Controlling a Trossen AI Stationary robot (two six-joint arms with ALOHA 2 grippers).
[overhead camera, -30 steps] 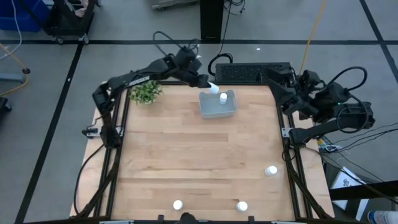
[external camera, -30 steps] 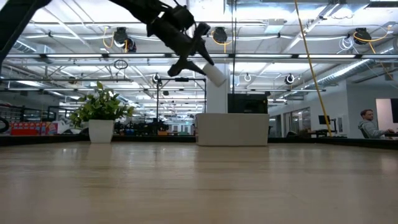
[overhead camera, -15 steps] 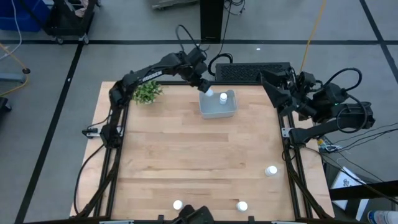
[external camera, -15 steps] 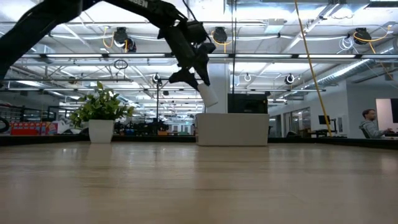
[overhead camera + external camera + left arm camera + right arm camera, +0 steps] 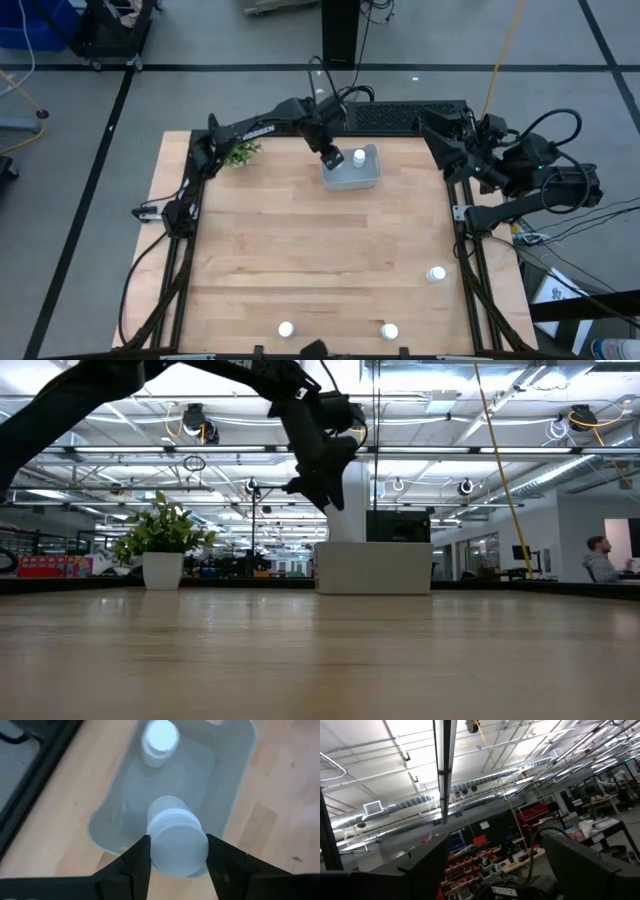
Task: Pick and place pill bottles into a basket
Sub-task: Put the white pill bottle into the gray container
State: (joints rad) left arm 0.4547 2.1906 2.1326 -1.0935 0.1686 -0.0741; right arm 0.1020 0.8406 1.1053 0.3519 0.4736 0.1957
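My left gripper (image 5: 328, 155) hangs over the left end of the pale grey-blue basket (image 5: 368, 178) at the table's far edge, shut on a white pill bottle (image 5: 176, 837). The basket also shows below it in the left wrist view (image 5: 235, 775). A second bottle (image 5: 359, 157) stands inside the basket on its base. Three more bottles stand on the table: one near the right edge (image 5: 436, 273) and two by the near edge (image 5: 286, 328) (image 5: 389, 331). My right gripper (image 5: 440, 142) waits open at the table's far right corner, pointing up. My left gripper pinches the bottle's round side at its upper end (image 5: 154, 851) between its two fingers (image 5: 131, 866). The fingers come from above and point down. The bottle hangs about upright below them, clear of the basket's floor.
A small green plant (image 5: 236, 150) in a white pot (image 5: 162, 570) stands at the far left of the table. A black box (image 5: 405, 115) lies just beyond the far edge. The middle of the wooden tabletop (image 5: 320, 250) is bare.
My left gripper has swung from beyond the basket's far left corner to above the basket and has tipped from a slant to pointing down. The bottle in it has turned from slanting to about upright. The gripper has stayed shut on it.
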